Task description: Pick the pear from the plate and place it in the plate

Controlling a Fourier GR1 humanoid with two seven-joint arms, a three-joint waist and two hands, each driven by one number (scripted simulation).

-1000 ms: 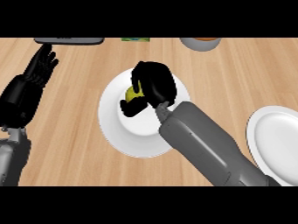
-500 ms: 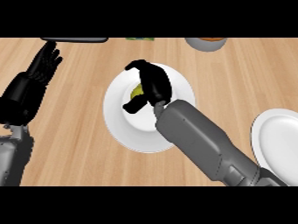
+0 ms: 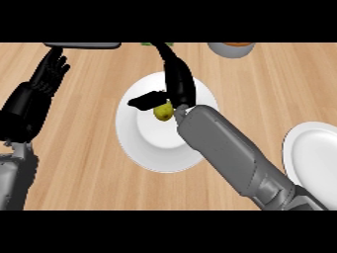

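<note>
1. Two plates are seen on the wooden counter (image 3: 83, 143): a middle plate (image 3: 149, 148) and a right plate (image 3: 324, 163), well apart.
2. The pear (image 3: 163, 111) is found on the middle plate, just under the right hand (image 3: 180, 84).
3. That hand's fingers are stretched straight, with the thumb out sideways.
4. The left hand (image 3: 45, 76) is rested at the left, fingers straight and together.

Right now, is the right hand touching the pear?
Cannot tell. In the head view, looking steeply down, the right hand overlaps the pear at its upper edge, so neither contact nor a gap in height shows.
</note>
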